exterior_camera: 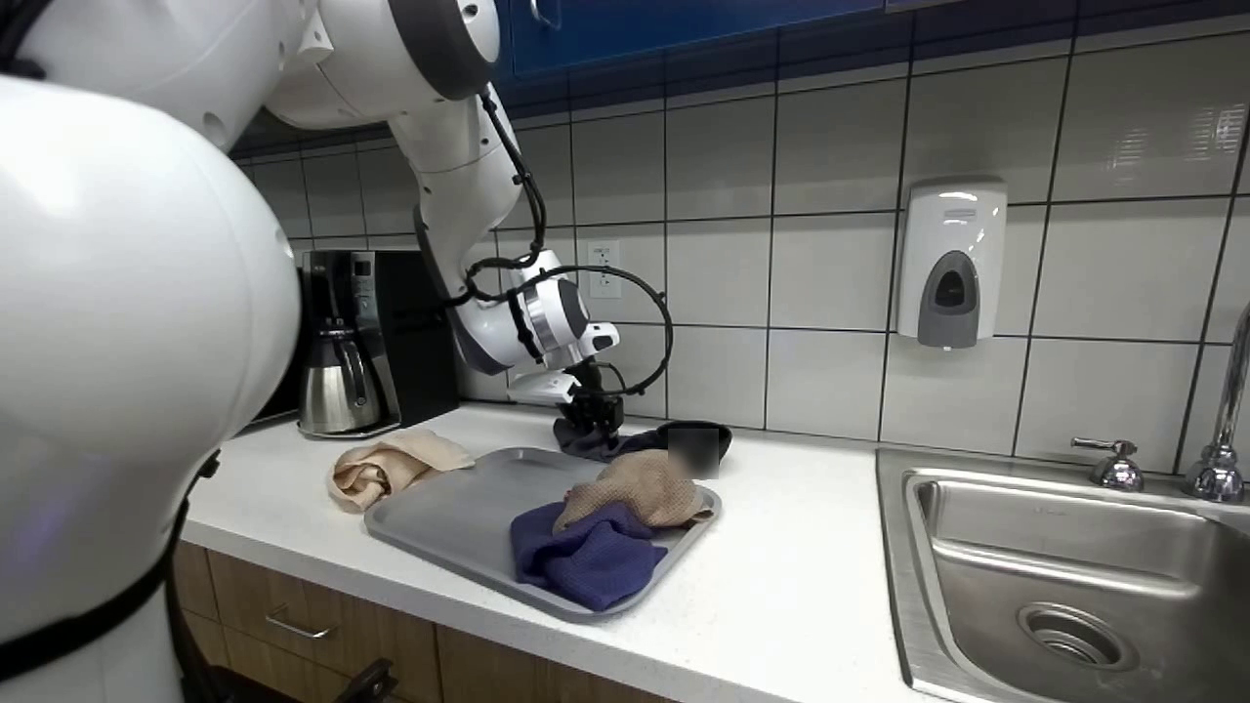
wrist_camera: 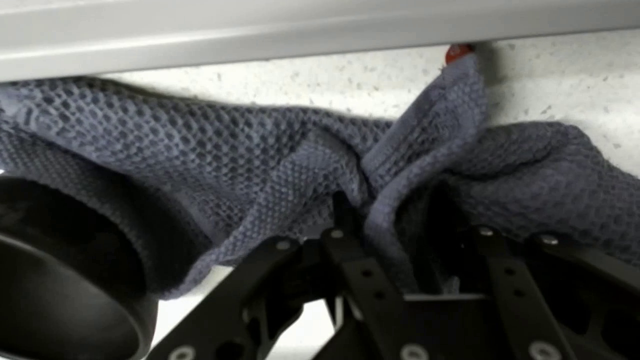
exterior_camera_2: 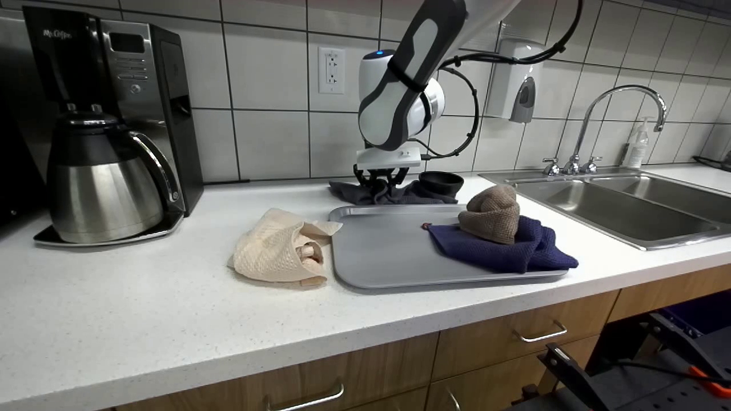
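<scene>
My gripper (exterior_camera: 591,420) points down at the back of the counter, also in an exterior view (exterior_camera_2: 381,185). In the wrist view its fingers (wrist_camera: 392,210) are partly closed, with folds of a dark grey cloth (wrist_camera: 225,150) bunched between them. The cloth lies crumpled on the counter between the wall and the grey tray, also in both exterior views (exterior_camera: 635,446) (exterior_camera_2: 354,193). The fingertips are partly hidden in its folds. A small red piece (wrist_camera: 457,52) sits at one corner of the cloth. A black bowl (wrist_camera: 70,300) stands tilted against the cloth, also in an exterior view (exterior_camera_2: 441,182).
The grey tray (exterior_camera_2: 388,234) bears a navy cloth (exterior_camera_2: 485,251) and a brown cloth (exterior_camera_2: 490,214). A peach cloth (exterior_camera_2: 274,251) lies beside it. A coffee maker (exterior_camera_2: 131,85), tiled wall (exterior_camera_2: 268,137) and steel sink (exterior_camera: 903,586) border the counter. A soap dispenser (exterior_camera: 952,259) hangs above.
</scene>
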Tool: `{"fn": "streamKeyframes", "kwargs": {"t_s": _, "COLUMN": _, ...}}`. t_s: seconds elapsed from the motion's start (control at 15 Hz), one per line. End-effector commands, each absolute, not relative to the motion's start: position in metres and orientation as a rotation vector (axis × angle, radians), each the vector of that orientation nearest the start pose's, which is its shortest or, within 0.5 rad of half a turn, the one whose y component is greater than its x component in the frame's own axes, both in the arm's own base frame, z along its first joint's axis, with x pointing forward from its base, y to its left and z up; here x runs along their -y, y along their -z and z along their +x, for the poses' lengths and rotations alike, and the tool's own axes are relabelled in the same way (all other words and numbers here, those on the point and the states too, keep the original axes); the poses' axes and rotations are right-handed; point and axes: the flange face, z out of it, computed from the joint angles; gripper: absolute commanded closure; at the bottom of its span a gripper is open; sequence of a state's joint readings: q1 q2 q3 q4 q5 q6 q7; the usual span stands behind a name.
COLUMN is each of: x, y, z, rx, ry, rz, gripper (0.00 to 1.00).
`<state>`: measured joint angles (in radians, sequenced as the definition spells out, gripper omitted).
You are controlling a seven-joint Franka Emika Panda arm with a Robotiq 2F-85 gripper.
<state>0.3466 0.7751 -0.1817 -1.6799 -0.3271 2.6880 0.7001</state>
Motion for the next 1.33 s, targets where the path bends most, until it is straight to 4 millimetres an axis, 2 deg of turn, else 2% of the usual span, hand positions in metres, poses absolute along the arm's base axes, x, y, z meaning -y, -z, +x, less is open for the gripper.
{"fn": "streamKeyframes", "kwargs": {"t_s": 0.0, "x": -0.139, "y": -0.184, "z": 0.688, "rx": -0.303, "ry": 0.537, "rz": -3.269, "gripper": 0.88}}
{"fn": "streamKeyframes", "kwargs": {"t_s": 0.07, "x": -0.139, "y": -0.184, "z": 0.688, "rx": -0.304, "ry": 0.538, "rz": -3.268, "gripper": 0.97}}
{"fn": "streamKeyframes", "kwargs": {"t_s": 0.13, "x": -0.138, "y": -0.184, "z": 0.688, "rx": -0.304, "ry": 0.537, "rz": -3.269, "gripper": 0.99}}
{"fn": "streamKeyframes", "kwargs": {"t_s": 0.6, "x": -0.137, "y": -0.189, "z": 0.687, "rx": -0.31, "ry": 0.544, "rz": -3.262, "gripper": 0.98}}
{"fn": "streamKeyframes", "kwargs": {"t_s": 1.27, "x": -0.135, "y": -0.252, "z": 0.683, "rx": -0.269, "ry": 0.676, "rz": -3.192, "gripper": 0.98}}
